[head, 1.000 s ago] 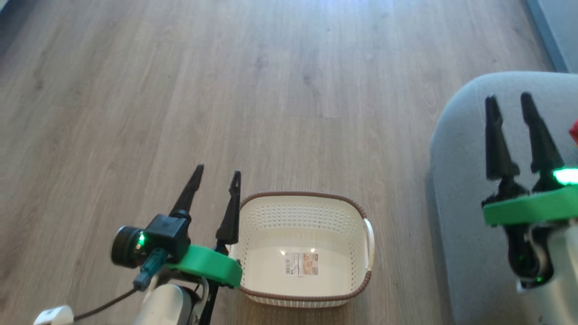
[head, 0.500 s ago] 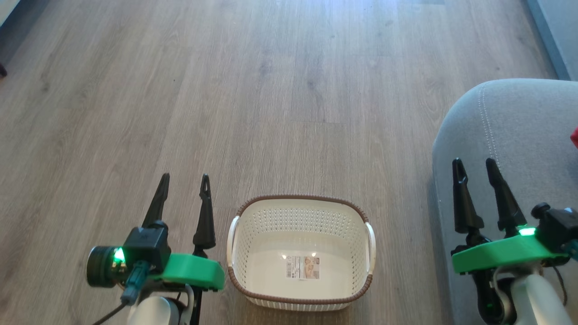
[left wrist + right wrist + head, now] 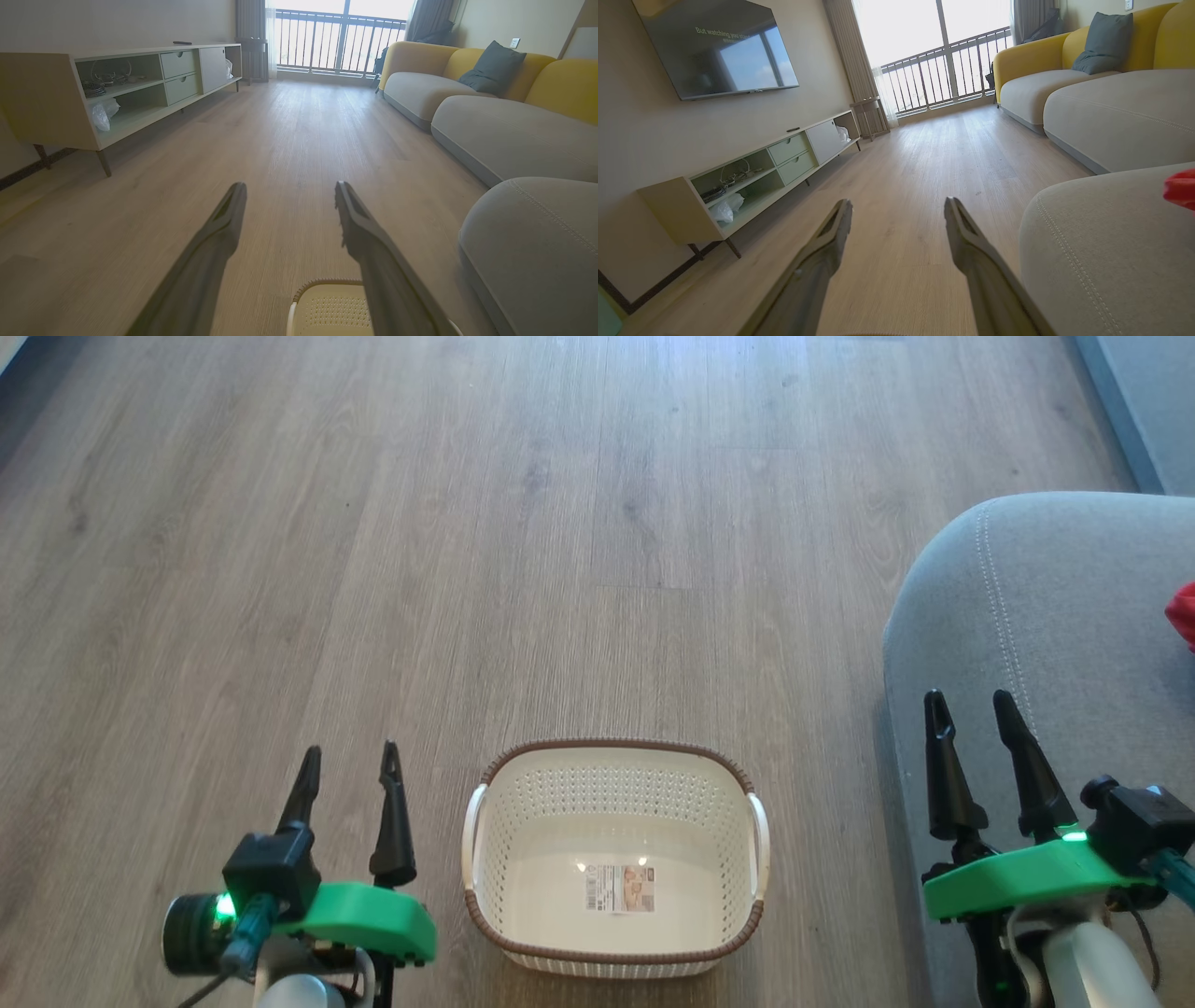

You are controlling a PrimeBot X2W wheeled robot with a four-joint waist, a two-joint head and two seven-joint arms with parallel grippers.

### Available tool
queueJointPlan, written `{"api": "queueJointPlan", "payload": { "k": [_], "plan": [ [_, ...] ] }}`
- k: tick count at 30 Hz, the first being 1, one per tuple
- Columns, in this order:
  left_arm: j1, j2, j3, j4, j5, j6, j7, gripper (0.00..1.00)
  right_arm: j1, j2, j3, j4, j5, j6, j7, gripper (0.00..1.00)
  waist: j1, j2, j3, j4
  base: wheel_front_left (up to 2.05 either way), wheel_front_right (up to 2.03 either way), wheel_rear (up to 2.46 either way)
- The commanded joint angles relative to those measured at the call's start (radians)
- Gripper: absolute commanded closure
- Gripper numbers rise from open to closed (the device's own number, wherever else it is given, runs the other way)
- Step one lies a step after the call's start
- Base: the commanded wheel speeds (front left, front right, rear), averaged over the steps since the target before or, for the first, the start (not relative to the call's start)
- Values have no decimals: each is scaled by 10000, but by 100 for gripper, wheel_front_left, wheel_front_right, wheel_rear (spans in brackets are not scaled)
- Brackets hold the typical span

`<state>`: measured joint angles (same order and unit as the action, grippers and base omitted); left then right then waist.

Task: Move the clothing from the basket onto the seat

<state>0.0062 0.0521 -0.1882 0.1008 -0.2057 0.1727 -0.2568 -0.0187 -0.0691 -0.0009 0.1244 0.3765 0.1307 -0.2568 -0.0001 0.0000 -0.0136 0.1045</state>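
1. The clothing (image 3: 1184,616) is out of the basket (image 3: 611,744), which sits at the bottom centre of the head view. Its bottom bears nothing but a label sticker (image 3: 619,888).
2. The left gripper (image 3: 350,749), at the lower left, has its jaws released and holds nothing. A second ago its fingers lay across the basket's left rim; now they stand clear, just beside it.
3. The right gripper (image 3: 967,695), at the lower right, is likewise spread and empty. A second ago it reached higher up the frame, near the red fabric. It has since drawn back down.
4. The seat (image 3: 1046,616), at the right, carries a sliver of red at the frame's right edge, mostly cut off. The right wrist view shows the same red on the grey cushion.
5. With the basket bare and both arms pulled back, the move looks finished. How the garments lie cannot be told.
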Motion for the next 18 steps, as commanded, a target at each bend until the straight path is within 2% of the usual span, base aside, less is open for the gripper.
{"api": "queueJointPlan", "payload": {
  "k": [1,8,18],
  "plan": [
    [-315,-18,380,-362,-82,-97,-49,0,-221,-34,187,-348,-109,0,-49,0,1,0,7,-13,0,0,0],
    [-229,-18,546,-425,-511,-293,-49,0,-207,53,100,-339,-126,0,-49,0,1,0,-8,-59,0,0,0],
    [-190,-18,645,-559,-425,-479,-49,0,-212,96,70,-224,-91,0,-49,0,1,0,-37,-136,0,0,0]
  ]
}}
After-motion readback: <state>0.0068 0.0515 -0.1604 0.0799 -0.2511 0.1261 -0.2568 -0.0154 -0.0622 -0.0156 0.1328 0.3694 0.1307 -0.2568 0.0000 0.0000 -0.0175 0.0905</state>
